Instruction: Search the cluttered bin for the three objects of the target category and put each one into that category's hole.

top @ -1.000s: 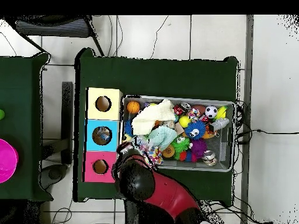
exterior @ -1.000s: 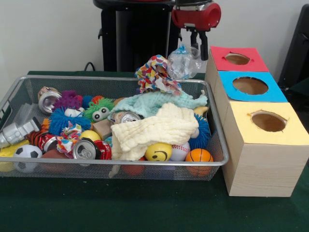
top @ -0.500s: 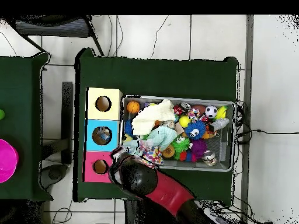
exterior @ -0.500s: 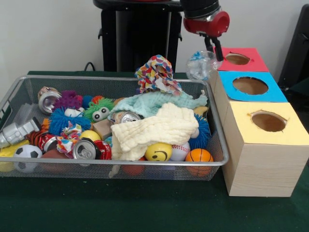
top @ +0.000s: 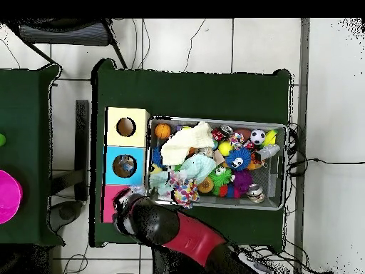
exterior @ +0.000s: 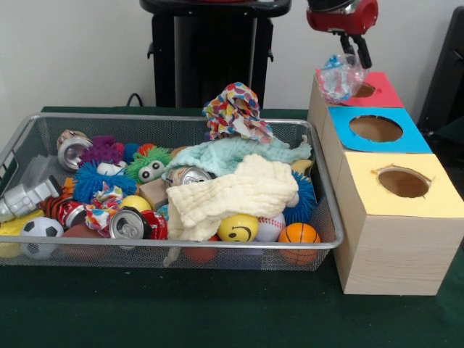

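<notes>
Front view: bin (exterior: 22,134) of clutter sits left of the wooden box; claw (exterior: 353,52) grips a crinkly clear bottle (exterior: 339,74) above the red hole (exterior: 366,89), just behind the blue hole (exterior: 375,128). Overhead view: arm (top: 153,222) hides the bottle.

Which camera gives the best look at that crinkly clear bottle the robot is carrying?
The front view. There the plastic bottle hangs in plain sight from the gripper, in front of the red-surround hole. In the overhead view the arm covers that spot, so the bottle cannot be made out.
</notes>
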Tool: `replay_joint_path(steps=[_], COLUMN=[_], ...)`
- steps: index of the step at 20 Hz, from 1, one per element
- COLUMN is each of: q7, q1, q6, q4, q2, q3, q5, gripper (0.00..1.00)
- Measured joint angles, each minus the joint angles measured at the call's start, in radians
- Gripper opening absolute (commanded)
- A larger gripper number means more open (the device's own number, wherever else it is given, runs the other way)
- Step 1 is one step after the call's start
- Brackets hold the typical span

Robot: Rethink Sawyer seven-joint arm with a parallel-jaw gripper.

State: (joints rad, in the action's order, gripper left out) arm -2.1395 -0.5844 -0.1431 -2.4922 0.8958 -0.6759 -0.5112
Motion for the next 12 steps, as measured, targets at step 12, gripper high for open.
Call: replay_joint_path(steps=[12], q7=[0.0], q1=[-0.032], q6=[0.02], q4=[0.001], q2=[-0.237], q3=[-0.051], q5=[0.017], gripper=[0.0])
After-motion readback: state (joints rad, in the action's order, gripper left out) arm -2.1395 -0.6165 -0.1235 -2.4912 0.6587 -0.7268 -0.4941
